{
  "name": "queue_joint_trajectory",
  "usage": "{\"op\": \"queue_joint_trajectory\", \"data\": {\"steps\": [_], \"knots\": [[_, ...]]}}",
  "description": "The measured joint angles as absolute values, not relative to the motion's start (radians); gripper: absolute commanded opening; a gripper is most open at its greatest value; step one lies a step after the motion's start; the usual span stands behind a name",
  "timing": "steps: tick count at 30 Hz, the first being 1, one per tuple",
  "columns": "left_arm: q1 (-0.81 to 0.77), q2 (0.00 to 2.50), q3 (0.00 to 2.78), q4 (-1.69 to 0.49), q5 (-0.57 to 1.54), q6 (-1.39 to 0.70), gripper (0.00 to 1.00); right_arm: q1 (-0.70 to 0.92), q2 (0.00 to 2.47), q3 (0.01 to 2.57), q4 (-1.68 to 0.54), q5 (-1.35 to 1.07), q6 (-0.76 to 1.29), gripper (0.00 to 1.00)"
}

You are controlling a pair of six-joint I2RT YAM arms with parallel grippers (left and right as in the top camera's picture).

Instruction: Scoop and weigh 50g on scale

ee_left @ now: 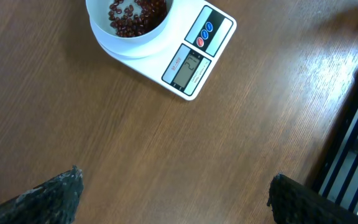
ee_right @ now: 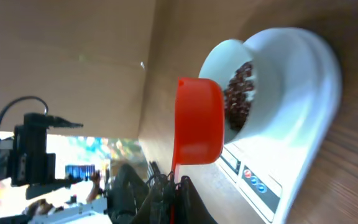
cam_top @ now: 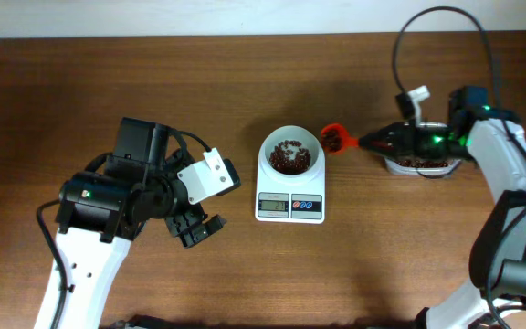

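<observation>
Beans (cam_top: 289,159) already in bowl (cam_top: 310,144) on scale (cam_top: 289,209), mid-desk. Scoop (cam_top: 336,138) clamped in right jaws beside the rim. Left jaws wide, idle. Display (cam_top: 273,206) unreadable; 50g unconfirmed.

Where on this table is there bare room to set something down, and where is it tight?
Free: the far-left stretch of the table behind the left gripper, and the front-right wood between the scale and the right arm. Tight: between the bowl and clear tub, where the right gripper holds the orange scoop.
</observation>
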State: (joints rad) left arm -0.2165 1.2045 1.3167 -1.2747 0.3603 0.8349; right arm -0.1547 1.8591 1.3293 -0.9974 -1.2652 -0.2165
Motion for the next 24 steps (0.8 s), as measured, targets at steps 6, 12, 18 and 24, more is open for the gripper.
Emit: {"op": "queue_joint_trajectory", "data": {"steps": [6,12,18,24], "knots": [[-0.216,1.205,1.317,-1.275,0.360,0.835,0.99,-0.067,1.859,1.327,-0.908,-1.274,-0.163,0.04],[-0.216,1.205,1.317,-1.275,0.360,0.835,0.99,-0.037,1.859,1.327,-0.793,-1.273,-0.124,0.04],[-0.216,1.205,1.317,-1.275,0.360,0.835,0.99,-0.004,1.859,1.327,-0.712,-1.197,-0.215,0.04],[-0.216,1.205,1.317,-1.275,0.360,0.835,0.99,0.029,1.859,1.327,-0.695,-1.106,-0.368,0.04]]}}
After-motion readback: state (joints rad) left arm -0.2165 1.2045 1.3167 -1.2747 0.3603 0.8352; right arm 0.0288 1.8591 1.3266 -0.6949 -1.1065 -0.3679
